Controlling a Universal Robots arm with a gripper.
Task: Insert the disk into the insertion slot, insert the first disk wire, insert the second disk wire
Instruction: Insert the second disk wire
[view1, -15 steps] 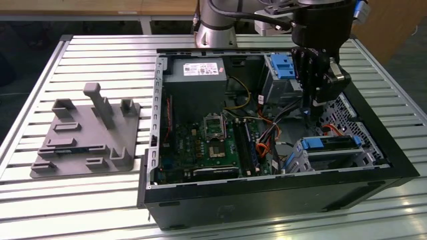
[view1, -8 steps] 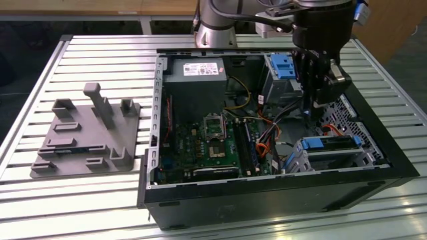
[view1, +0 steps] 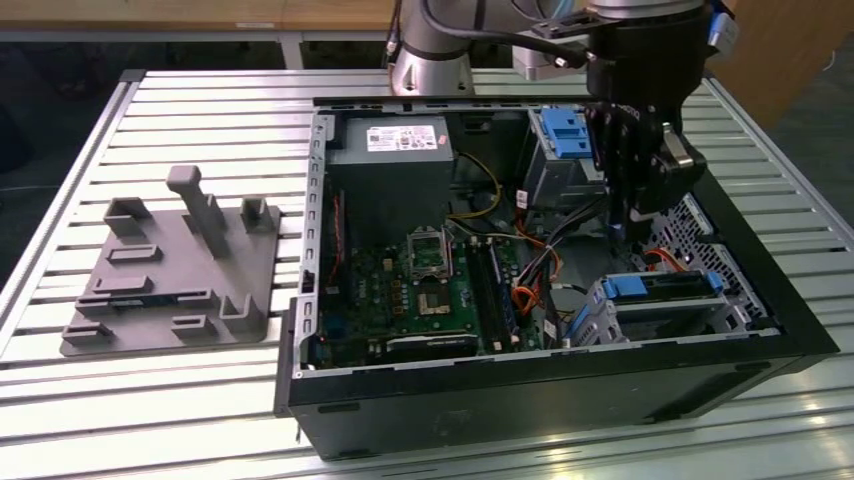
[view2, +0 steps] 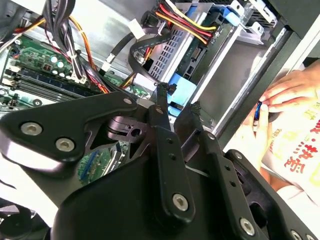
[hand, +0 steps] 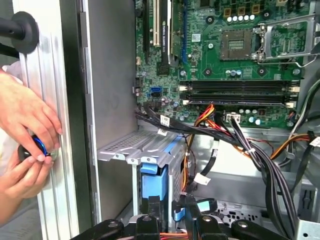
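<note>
The disk (view1: 661, 288) sits in the slot (view1: 674, 318) at the exterior view's right, its blue carrier level with the cage top, so I judge the work is at the wires. My gripper (view1: 618, 228) hangs just above the disk's far edge. In the first wrist view the gripper (hand: 171, 220) stands just beside the blue plug of the second wire (hand: 205, 205). It is part open, not clamped on that plug. A red-orange bit of the first wire (view1: 663, 262) shows at that same edge of the disk; whether its plug is home I can't tell. To do this step well I'd keep the plug square to its socket and press straight along the socket's axis, slowly, since a tilted plug will likely jam or bend. The black and coloured cable bundle (hand: 250, 150) runs close by, and I'd keep it from snagging. A person's hand (hand: 27, 115) rests outside the case wall (hand: 102, 100), so I'd keep my moves small and inside the case.
</note>
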